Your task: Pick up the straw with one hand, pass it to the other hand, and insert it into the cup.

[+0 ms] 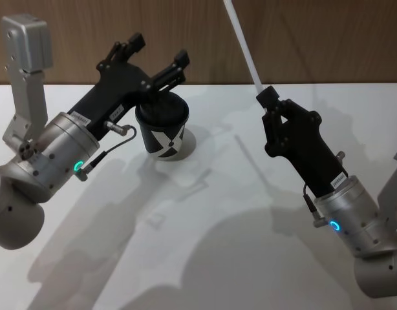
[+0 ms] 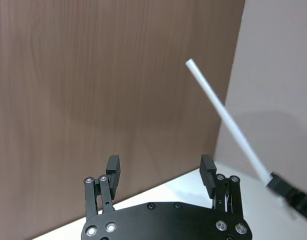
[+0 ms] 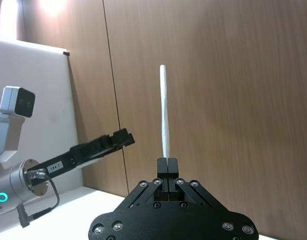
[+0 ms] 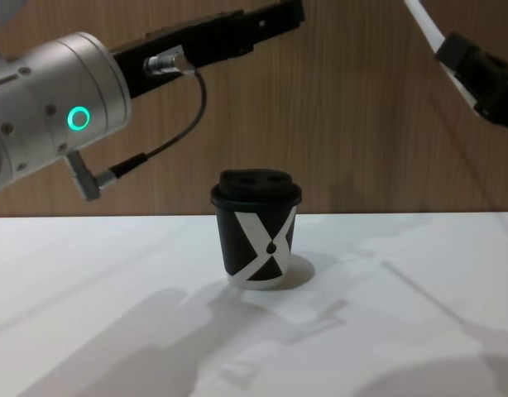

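It looked like a robot test room; a plain white table [image 1: 205, 258] stood against a wood-panelled wall [image 1: 302, 39]; a white panel [image 3: 38, 100] adjoined it.

**Layout Referenced to the Cup**

The cup [image 1: 162, 126] stands upright on the table [image 1: 218, 213], toward its rear, with the wall [image 1: 302, 39] behind it. The left gripper [image 1: 158, 51] hangs above the cup, its arm entering from the cup's left. The right gripper [image 1: 271, 103] is well to the cup's right, raised off the table. The straw [image 1: 245, 48] sits between that gripper's fingers and rises from them, leaning toward the cup's side.
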